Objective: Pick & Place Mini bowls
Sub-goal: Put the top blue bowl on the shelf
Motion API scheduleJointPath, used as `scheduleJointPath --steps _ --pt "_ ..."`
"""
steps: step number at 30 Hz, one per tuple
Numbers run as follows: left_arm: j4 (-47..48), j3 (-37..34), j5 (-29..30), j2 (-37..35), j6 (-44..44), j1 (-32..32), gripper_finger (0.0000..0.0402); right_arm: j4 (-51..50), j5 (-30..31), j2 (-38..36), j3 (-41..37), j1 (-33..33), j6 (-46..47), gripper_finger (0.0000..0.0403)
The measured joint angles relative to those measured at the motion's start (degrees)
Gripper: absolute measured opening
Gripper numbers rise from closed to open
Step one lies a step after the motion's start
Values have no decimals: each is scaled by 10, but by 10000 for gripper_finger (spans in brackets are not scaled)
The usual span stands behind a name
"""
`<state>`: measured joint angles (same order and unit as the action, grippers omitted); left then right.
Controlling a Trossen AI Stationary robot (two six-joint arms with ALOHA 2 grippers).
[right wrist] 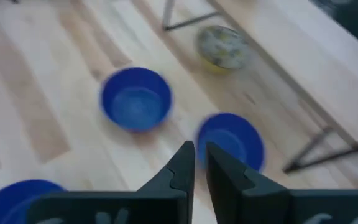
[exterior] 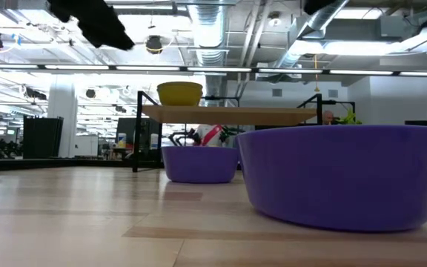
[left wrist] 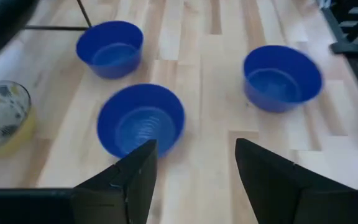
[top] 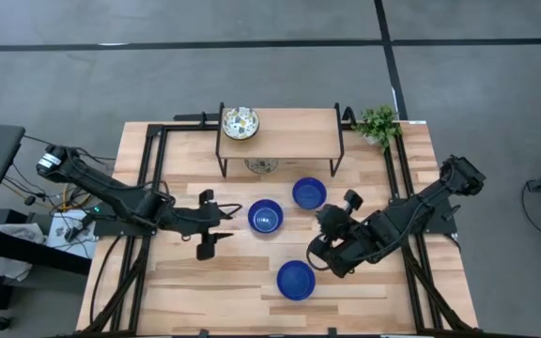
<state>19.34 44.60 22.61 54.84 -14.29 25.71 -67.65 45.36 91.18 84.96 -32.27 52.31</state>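
Note:
Three glossy blue mini bowls stand on the table: a middle one (top: 265,217) (left wrist: 140,119) (right wrist: 135,99), a farther one (top: 309,193) (left wrist: 109,48) (right wrist: 232,140), and a near one (top: 296,280) (left wrist: 283,78) (exterior: 339,174). One floral bowl (top: 240,123) sits on the small shelf. Another (top: 261,166) (right wrist: 222,46) rests on the table under it. My left gripper (top: 225,225) (left wrist: 194,168) is open, just left of the middle blue bowl and pointing at it. My right gripper (top: 327,230) (right wrist: 199,165) is shut and empty, hovering between the three blue bowls.
A low wooden shelf on black legs (top: 280,131) stands at the table's far middle. A small green potted plant (top: 378,124) sits at the far right corner. Black frame rails run along the table's left and right sides (top: 148,188). Bare wood lies at the near left (top: 186,282).

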Motion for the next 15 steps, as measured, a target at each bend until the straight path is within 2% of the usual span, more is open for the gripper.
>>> scheduleJointPath --steps 4,10,15 --pt "9 0 0 -20 -22 33 214 105 -3 0 -5 15 -89 44" --pt "14 0 6 -35 -27 76 214 316 10 0 -80 32 -195 39" --pt "25 0 83 -54 -27 109 214 458 -36 0 -149 39 -222 21"
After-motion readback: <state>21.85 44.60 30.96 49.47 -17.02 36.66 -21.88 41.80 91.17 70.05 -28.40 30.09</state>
